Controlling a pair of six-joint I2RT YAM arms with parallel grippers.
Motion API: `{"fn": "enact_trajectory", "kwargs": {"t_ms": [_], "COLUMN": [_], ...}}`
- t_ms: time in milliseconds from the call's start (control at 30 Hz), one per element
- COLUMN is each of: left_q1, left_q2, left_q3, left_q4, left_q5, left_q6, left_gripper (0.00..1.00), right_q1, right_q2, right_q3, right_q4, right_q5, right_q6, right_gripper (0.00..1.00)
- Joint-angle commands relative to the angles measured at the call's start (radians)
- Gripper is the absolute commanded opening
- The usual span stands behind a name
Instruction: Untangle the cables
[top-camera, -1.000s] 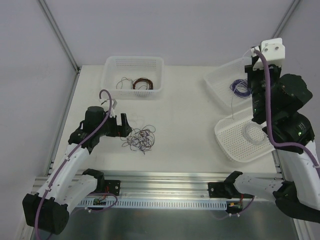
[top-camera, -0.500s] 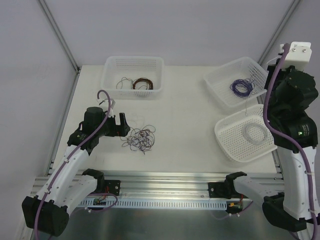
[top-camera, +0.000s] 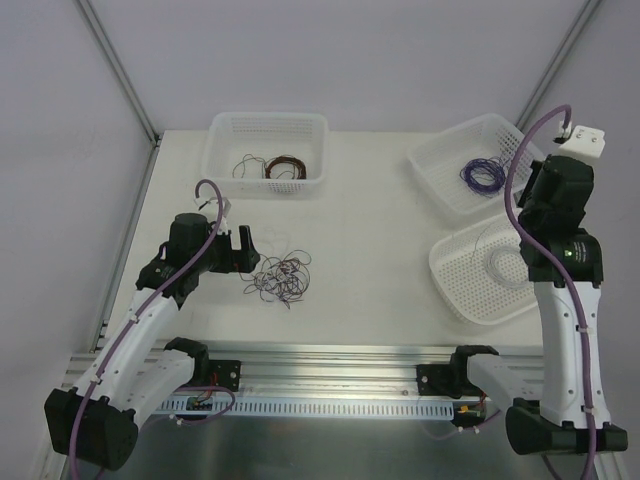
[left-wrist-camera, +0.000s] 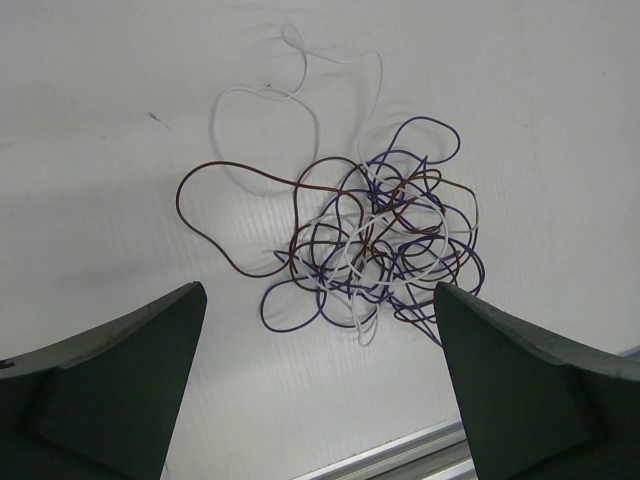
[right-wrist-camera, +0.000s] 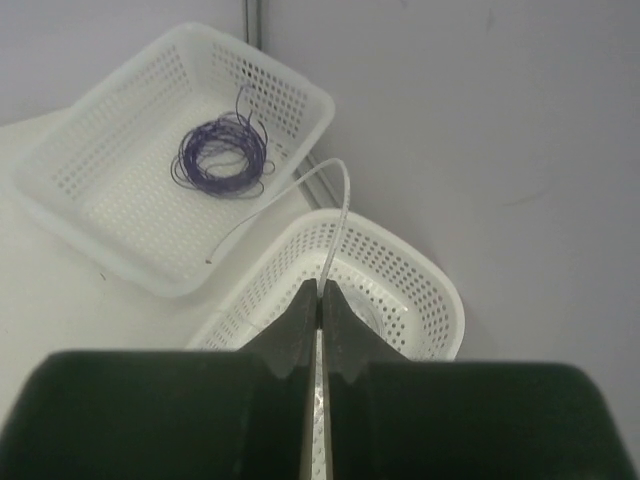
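Note:
The cables (top-camera: 282, 277) lie as a small tangled clump of brown, purple and white wires on the table; they also show in the left wrist view (left-wrist-camera: 380, 240). My left gripper (top-camera: 247, 252) is open and empty just left of the clump, its jaws spread wide in the left wrist view (left-wrist-camera: 315, 300). My right gripper (top-camera: 520, 222) is shut on a thin whitish wire (right-wrist-camera: 343, 195), pinched at its closed tips (right-wrist-camera: 320, 290). It holds the wire above the right front basket (right-wrist-camera: 430, 290). The wire's free end arcs towards the basket with the purple coil.
A back-left basket (top-camera: 266, 128) holds a red-brown coil (top-camera: 285, 167). A back-right basket (top-camera: 440, 150) holds a purple coil (top-camera: 481, 175), also in the right wrist view (right-wrist-camera: 220, 155). The right front basket (top-camera: 450, 280) holds a whitish coil (top-camera: 508, 267). A metal rail (top-camera: 330, 355) runs along the table's near edge.
My right arm has swung from over the back-right basket to the right and lowered over the right front basket, carrying the whitish wire. The left arm and the clump have not moved.

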Motion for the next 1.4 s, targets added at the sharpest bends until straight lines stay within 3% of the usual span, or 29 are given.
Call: {"fn": "enact_trajectory", "kwargs": {"t_ms": [0,133,333,567,767,1000,1200,1367], "left_q1": [0.001,0.001,0.002,0.002,0.001,0.002,0.001,0.001], "left_q2": [0.003,0.003,0.003,0.007,0.009,0.029,0.058,0.070], "left_q3": [-0.009,-0.009,-0.007,-0.007,-0.007,-0.004,-0.003,-0.004], "left_q4": [0.024,0.024,0.022,0.022,0.024,0.022,0.022,0.021], "left_q5": [-0.006,-0.008,-0.002,0.004,0.009,0.029,0.024,0.002], "left_q6": [0.004,0.004,0.004,0.006,0.006,0.003,-0.014,-0.028], "left_gripper": [0.99,0.99,0.99,0.99,0.99,0.99,0.99,0.99], "right_q1": [-0.040,-0.119,-0.267,-0.322,-0.304,-0.135,0.116,0.343], "right_q2": [-0.007,0.002,0.077,0.105,0.076,0.008,-0.033,0.078], "right_q3": [-0.065,-0.179,-0.296,-0.362,-0.314,-0.305,-0.391,-0.394], "right_q4": [-0.038,-0.067,-0.156,-0.131,-0.128,-0.070,0.094,0.262], "right_q5": [-0.046,-0.090,-0.214,-0.313,-0.455,-0.717,-0.784,-0.807], "right_q6": [0.149,0.245,0.393,0.401,0.360,0.261,0.268,0.213], "right_gripper": [0.01,0.01,0.09,0.60,0.81,0.90,0.91,0.91]}}
